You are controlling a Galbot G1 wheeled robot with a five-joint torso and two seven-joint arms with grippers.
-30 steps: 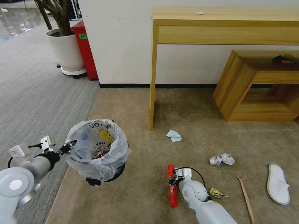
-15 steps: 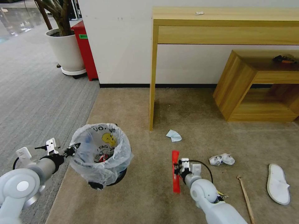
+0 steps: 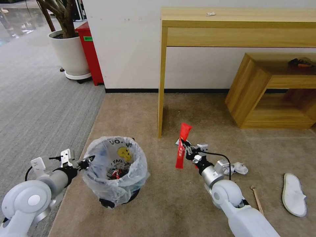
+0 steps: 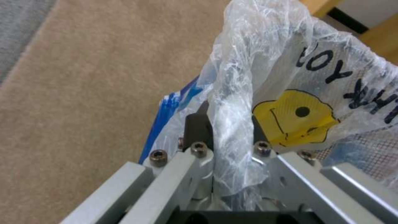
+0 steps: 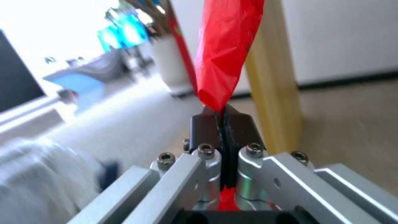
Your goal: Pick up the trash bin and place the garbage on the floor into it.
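Right end effector [image 3: 185,147] is pressed together on a long red wrapper [image 3: 182,144], pinching it near its middle so the strip stands almost upright above the floor [image 3: 184,112], to the right of the trash bin [image 3: 115,171]. Left end effector [image 3: 88,160] is closed on the bin's left rim, gripping the crinkly white bag liner [image 3: 95,154]; the bin sits at the near left of the beige carpet, close to the grey ribbed carpet [image 3: 39,98].

From the left wrist, the black fingers [image 4: 198,123] clamp a fold of the liner beside its yellow cartoon face [image 4: 292,116] and black letters, details also visible from the head camera. From the right wrist, the wrapper [image 5: 226,46] rises out of the shut fingers [image 5: 203,127], with the bench leg [image 5: 273,77] just behind it.

Inside the bin lies some red litter [image 3: 115,172]. Right of the arm rest crumpled white paper [image 3: 237,168], a wooden stick [image 3: 256,199] and a white slipper [image 3: 294,194]. Farther off stand the tall wooden bench [image 3: 237,19], a low wooden shelf [image 3: 263,82], a red cabinet [image 3: 89,49] and a white planter [image 3: 67,52].
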